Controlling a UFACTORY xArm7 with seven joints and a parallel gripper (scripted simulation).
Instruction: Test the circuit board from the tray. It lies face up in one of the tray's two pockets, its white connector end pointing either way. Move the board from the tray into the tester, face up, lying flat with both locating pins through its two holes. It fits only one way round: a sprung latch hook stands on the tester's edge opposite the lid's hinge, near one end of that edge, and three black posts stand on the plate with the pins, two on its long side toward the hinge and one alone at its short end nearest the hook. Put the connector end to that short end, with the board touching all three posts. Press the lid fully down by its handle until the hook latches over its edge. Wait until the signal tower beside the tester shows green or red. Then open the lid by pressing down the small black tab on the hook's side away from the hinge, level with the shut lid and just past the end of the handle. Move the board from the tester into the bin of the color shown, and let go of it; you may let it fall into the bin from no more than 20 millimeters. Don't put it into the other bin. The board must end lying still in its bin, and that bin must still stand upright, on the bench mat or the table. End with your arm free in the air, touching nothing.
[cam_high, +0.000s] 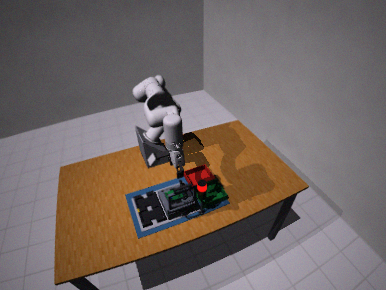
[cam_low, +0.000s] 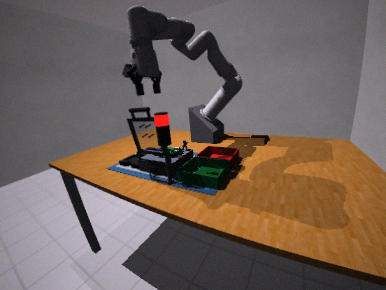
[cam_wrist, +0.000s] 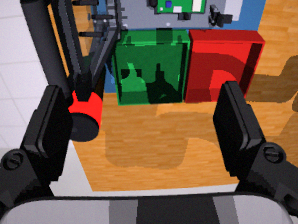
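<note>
The green board lies face up on the grey tester; its seating on the pins is too small to tell. The lid stands open and upright, its handle on top. The latch hook stands beside the board. The signal tower shows red. My gripper is open and empty, above the lid handle. The red bin and green bin stand upright beside the tester.
The black tray lies on the blue mat on the tester's other side from the bins. The tower's post stands at the tester's hinge side, near the green bin. The raised lid and tower top are the tall obstacles beneath my gripper.
</note>
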